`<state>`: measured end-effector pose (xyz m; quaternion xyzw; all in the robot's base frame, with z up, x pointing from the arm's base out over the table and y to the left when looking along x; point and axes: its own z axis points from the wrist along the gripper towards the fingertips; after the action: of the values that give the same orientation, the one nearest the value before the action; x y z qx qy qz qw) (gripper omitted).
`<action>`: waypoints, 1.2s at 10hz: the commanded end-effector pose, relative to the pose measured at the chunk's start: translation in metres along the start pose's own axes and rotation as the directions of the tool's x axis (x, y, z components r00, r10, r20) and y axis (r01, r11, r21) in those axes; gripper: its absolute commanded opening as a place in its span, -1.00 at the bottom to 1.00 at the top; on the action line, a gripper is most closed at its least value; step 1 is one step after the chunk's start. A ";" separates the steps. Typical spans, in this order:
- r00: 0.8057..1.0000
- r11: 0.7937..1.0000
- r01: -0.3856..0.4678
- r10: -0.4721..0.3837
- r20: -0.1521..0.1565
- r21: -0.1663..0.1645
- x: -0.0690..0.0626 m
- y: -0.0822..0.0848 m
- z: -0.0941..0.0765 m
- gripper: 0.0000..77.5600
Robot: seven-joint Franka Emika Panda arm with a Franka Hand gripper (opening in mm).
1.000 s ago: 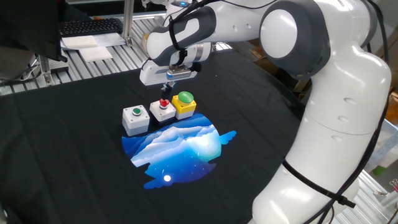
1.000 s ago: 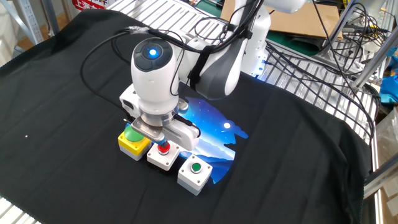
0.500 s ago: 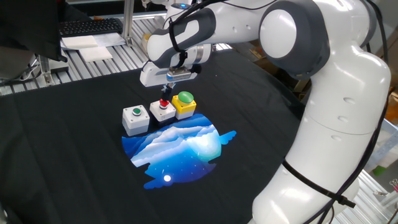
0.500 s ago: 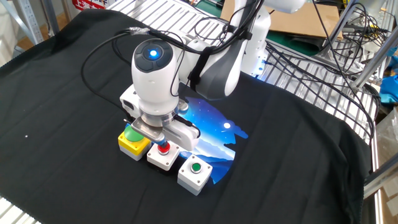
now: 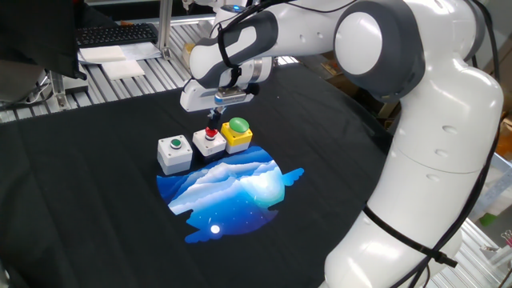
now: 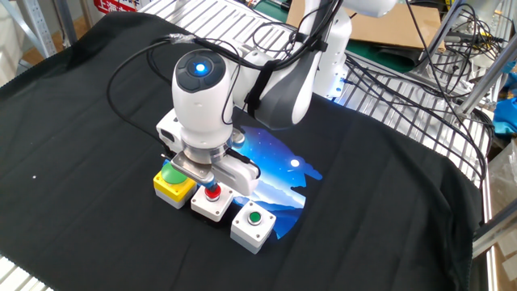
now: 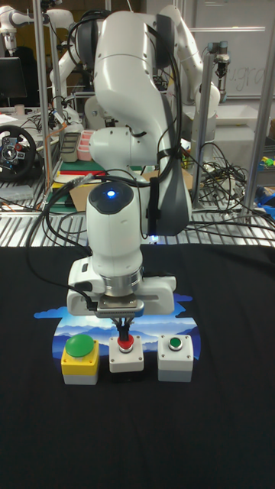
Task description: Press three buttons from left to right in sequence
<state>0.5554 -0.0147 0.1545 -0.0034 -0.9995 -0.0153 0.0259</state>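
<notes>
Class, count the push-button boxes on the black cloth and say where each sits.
3, in one row: the grey box with green button at one end, the red-button box in the middle under the gripper, the yellow box at the other end.

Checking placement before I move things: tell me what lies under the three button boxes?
A black cloth covers the table, and a blue mountain print starts at the boxes' edge. Whether the print continues beneath them is hidden by the boxes themselves.

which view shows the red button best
The tall fixed view: the red button on its grey box faces the camera, with the end effector directly above it. One fixed view shows it small; the other fixed view partly hides it behind the wrist.
</notes>
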 end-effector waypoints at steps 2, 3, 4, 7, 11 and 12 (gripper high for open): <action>1.000 1.000 0.000 0.000 0.003 0.000 -0.001 0.000 0.001 -1.00; 1.000 1.000 0.000 0.000 0.003 0.000 -0.001 0.000 0.002 -1.00; 1.000 1.000 -0.001 0.001 0.003 0.000 -0.001 0.000 0.002 -1.00; 1.000 1.000 -0.001 0.001 0.001 0.000 -0.001 0.001 0.004 -1.00; 1.000 1.000 0.001 -0.001 -0.001 0.000 -0.002 0.001 0.013 -1.00; 1.000 1.000 0.001 -0.001 -0.001 0.000 -0.003 0.002 0.015 -1.00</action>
<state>0.5605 -0.0133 0.1466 -0.0023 -0.9997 -0.0147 0.0203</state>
